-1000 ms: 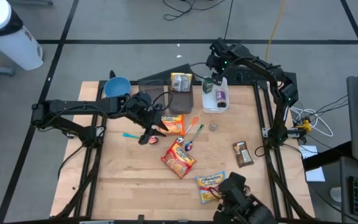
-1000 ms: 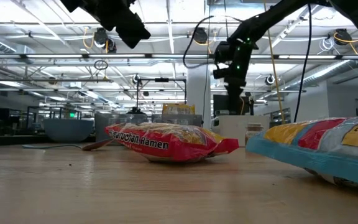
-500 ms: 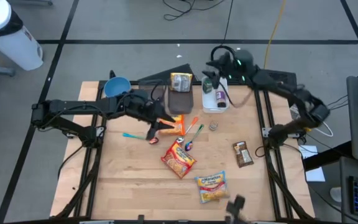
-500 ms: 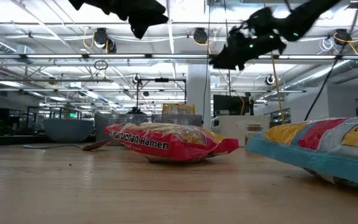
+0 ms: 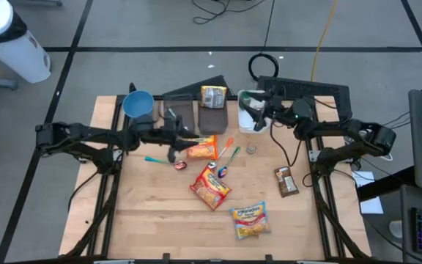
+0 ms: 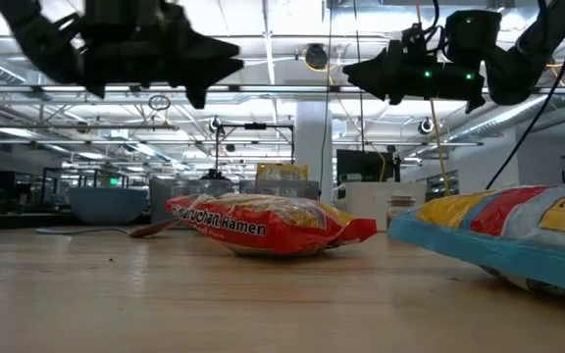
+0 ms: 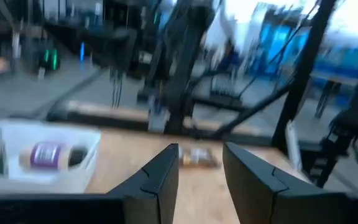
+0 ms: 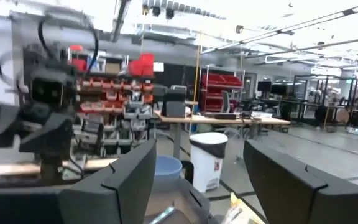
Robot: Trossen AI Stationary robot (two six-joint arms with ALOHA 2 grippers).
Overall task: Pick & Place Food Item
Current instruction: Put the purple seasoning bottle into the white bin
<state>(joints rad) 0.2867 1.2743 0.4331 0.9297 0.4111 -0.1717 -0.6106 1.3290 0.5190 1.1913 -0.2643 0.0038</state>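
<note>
1. Left gripper: jaws parted, empty, above the orange packet.
2. Right gripper: jaws released, over the white tray at the worktop far edge.
3. Near-left worktop: bare.

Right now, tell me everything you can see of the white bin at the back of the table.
The white bin is a small open-topped rectangular tub, plastic by its look, standing upright near the table's back edge, right of the tan snack bag. Inside it a bottle with a purple label lies on its side, with something green beside it that cannot be made out. The right pincer hangs open over the bin; contact cannot be judged.
</note>
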